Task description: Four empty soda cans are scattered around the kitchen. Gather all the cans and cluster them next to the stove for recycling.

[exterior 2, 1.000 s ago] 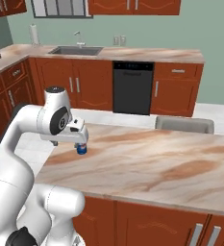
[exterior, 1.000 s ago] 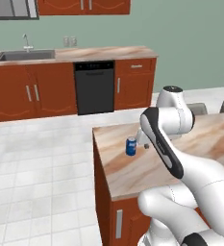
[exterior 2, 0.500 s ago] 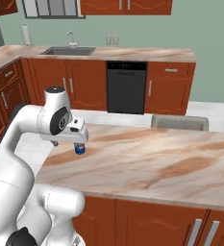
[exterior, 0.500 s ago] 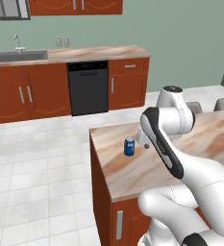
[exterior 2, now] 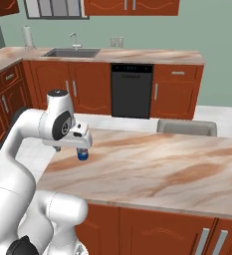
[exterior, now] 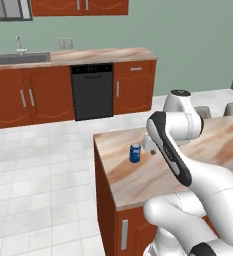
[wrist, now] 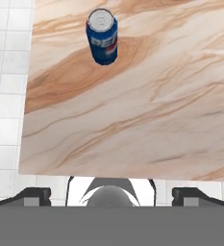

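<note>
One blue soda can (wrist: pixel 102 36) stands upright on the marbled island counter (wrist: pixel 147 105), well ahead of the gripper (wrist: pixel 111 194) and a little to the left in the hand view. The jaws stand wide apart, holding nothing, above the counter's edge.

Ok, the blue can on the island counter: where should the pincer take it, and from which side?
Grip the blue can around the middle of its round side wall, probably coming from above or level from the arm's side. It stands upright with its silver top up, alone on the island counter, so nothing blocks either flank. The pincer is open and apart from it.
</note>
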Available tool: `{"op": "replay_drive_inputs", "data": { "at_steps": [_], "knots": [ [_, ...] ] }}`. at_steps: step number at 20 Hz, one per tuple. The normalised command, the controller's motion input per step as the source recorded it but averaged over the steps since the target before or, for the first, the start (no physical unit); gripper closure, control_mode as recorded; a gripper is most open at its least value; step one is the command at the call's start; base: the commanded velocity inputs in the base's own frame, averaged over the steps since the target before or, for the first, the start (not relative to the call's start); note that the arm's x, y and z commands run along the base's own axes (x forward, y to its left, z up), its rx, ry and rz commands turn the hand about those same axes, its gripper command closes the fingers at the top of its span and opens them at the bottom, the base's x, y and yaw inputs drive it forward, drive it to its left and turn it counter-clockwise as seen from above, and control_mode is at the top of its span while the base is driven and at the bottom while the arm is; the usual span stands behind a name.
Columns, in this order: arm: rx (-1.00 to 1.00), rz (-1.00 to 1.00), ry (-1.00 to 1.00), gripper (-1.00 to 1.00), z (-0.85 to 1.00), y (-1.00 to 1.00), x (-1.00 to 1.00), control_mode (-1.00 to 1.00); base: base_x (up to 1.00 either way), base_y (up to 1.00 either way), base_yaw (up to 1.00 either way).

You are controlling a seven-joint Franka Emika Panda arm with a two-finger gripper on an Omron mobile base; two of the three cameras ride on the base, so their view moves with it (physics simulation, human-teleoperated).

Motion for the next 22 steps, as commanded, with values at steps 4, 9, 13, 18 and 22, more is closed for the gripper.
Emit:
{"op": "replay_drive_inputs", "data": {
  "at_steps": [4,9,13,18,22],
  "knots": [
    [0.00,0.00,0.00,-1.00,0.00,0.00,0.00,1.00,0.55,0.04,0.00],
    [0.00,0.00,0.00,-1.00,0.00,0.00,0.20,-1.00,0.29,0.00,0.00],
    [0.00,0.00,0.00,-1.00,0.00,0.01,0.58,-1.00,0.00,0.00,0.00],
    [0.00,0.00,0.00,-1.00,-0.09,0.09,0.44,-1.00,0.00,0.00,0.00],
    [0.00,0.00,0.00,-1.00,-0.15,0.12,0.24,-1.00,0.00,0.00,0.00]
  ]
}}
